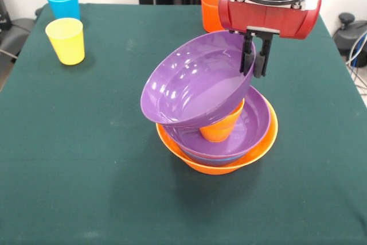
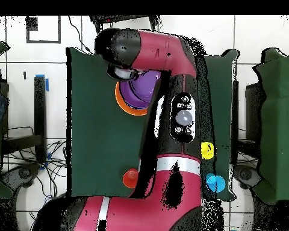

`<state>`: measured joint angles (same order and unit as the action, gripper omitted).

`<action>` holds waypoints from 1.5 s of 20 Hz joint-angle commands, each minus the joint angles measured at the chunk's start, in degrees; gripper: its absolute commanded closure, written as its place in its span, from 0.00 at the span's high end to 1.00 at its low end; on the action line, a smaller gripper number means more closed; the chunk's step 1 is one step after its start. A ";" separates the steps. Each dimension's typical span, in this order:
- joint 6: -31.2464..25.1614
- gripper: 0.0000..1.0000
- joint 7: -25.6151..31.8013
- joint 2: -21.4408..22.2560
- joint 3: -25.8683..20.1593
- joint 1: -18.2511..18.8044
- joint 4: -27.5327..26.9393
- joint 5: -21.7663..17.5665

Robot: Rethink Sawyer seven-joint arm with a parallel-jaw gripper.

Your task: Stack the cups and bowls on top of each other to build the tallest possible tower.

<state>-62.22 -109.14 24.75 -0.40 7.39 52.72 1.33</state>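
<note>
Front view | orange cup (image 1: 221,126) inside purple bowl (image 1: 252,121) | end effector (image 1: 256,55) grips tilted purple bowl (image 1: 192,81)

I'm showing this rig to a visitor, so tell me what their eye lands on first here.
The tilted purple bowl, pinched at its rim by the gripper, hangs at a steep slant over the stack at the table's middle. Below it an orange cup stands in a second purple bowl nested in the large orange bowl. Yellow and light blue cups wait at the far left corner.
</note>
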 commanded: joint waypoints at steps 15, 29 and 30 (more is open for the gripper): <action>-0.61 0.00 0.53 0.44 -0.61 -3.23 1.35 -4.77; 0.58 0.00 -0.15 0.35 -0.05 -3.70 1.67 -5.63; 1.18 0.00 -0.37 0.84 0.02 -3.82 2.74 -5.55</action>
<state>-62.22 -109.14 24.54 1.00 5.38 52.68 -0.42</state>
